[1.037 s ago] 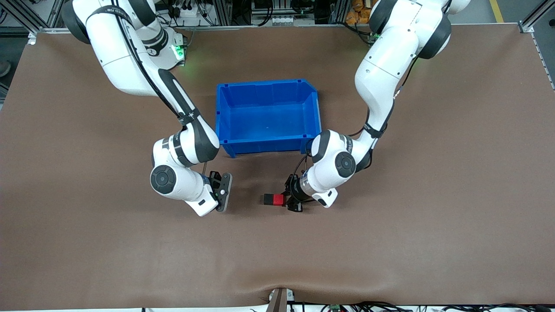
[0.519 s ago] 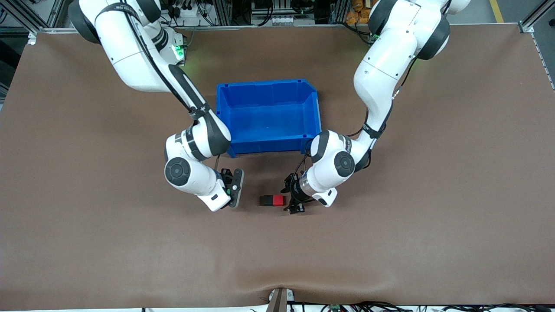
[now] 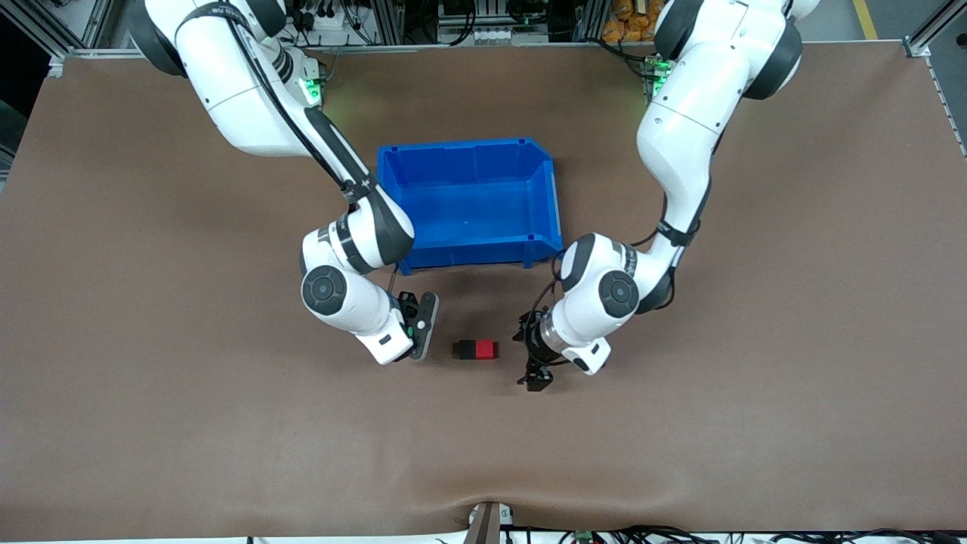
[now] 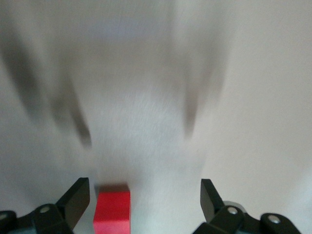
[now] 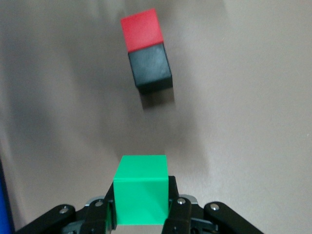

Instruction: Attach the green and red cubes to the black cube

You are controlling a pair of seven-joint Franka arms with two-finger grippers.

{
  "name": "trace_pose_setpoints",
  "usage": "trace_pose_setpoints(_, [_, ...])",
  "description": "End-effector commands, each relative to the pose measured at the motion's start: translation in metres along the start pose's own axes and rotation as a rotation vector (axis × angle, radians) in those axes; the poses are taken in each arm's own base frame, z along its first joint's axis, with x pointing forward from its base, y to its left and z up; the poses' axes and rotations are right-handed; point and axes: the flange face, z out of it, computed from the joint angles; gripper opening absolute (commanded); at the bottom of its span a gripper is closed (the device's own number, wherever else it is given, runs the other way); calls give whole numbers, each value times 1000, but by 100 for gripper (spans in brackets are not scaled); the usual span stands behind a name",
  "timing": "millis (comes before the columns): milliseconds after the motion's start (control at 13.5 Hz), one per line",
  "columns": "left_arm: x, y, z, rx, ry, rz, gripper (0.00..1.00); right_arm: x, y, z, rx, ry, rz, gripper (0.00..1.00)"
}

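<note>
- Resting on the table, the red cube and black cube sat touching, nearer the front camera than the blue bin.
- The left gripper hung low beside the red cube, jaws spread wide and holding nothing.
- The right gripper was clamped on the green cube, toward the black cube's end of the pair.

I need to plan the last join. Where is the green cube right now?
The green cube is clamped in the right gripper, above the table toward the right arm's end from the joined black cube and red cube.
</note>
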Motion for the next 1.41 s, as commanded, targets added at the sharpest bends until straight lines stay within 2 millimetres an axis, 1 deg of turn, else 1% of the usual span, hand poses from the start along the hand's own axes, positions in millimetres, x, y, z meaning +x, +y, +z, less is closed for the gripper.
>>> trace_pose_setpoints(0, [4,5,-23,40,43,75,100,15,3,15,-26,32,24,0])
trace_pose_setpoints(74, [12,11,-34,60,48,107,100,16,5,19,-38,39,25,0])
trace_pose_setpoints(148, [26,20,-49,81,50,132,100,19,4,21,-43,44,26,0])
trace_pose_setpoints(222, [44,31,-63,96,48,152,100,24,2,23,-46,45,34,0])
trace_pose_setpoints(296, [49,34,-68,106,35,179,100,30,2,27,-48,48,28,0])
trace_pose_setpoints(370, [55,41,-80,93,33,180,100,36,3,31,-52,51,19,0])
trace_pose_setpoints(444, [63,46,-86,91,39,174,100,42,2,36,-57,50,12,0])
trace_pose_setpoints(519, [67,46,-90,110,45,180,100,44,2,37,-60,50,15,0])
trace_pose_setpoints(667, [65,48,-99,107,36,222,100,49,-1,35,-68,48,13,0])
trace_pose_setpoints(741, [72,54,-114,103,41,218,100,49,0,35,-76,41,10,0])
trace_pose_setpoints(815, [82,59,-125,108,42,211,100,49,0,35,-84,32,4,0])
trace_pose_setpoints(1037, [94,69,-164,98,38,245,100,51,-3,39,-89,25,-4,0])
trace_pose_setpoints(1111, [97,74,-180,80,39,242,100,51,-3,39,-89,24,-5,1])
trace_pose_setpoints(1259, [106,79,-204,65,40,259,100,51,-3,39,-96,18,-14,4])
trace_pose_setpoints(1333, [112,82,-216,63,41,289,100,49,-2,39,-96,15,-14,19])
